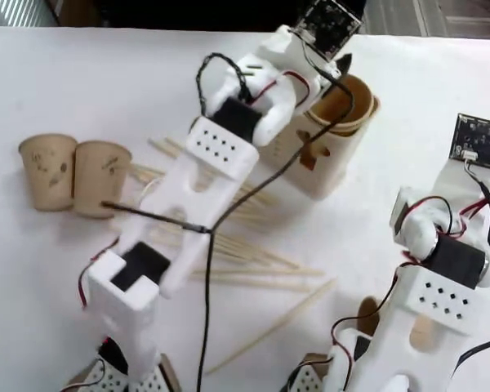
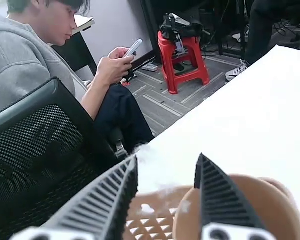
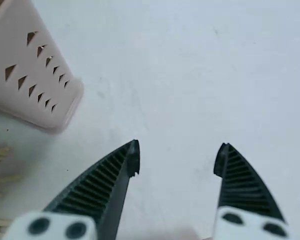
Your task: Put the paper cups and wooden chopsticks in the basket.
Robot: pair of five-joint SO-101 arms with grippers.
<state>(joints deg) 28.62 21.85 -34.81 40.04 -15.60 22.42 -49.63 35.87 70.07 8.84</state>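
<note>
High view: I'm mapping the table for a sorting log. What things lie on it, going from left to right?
cup → second cup → chopsticks → basket

The left arm (image 1: 216, 151) hides many wooden chopsticks (image 1: 265, 265) and part of the basket (image 1: 335, 167). The left wrist view cuts off the paper cup (image 2: 280, 210) inside.

how my three cameras sit.
high view looks steeply down over the table (image 1: 57, 90); both wrist views sit close, sharing the basket (image 2: 152, 225) with it.
</note>
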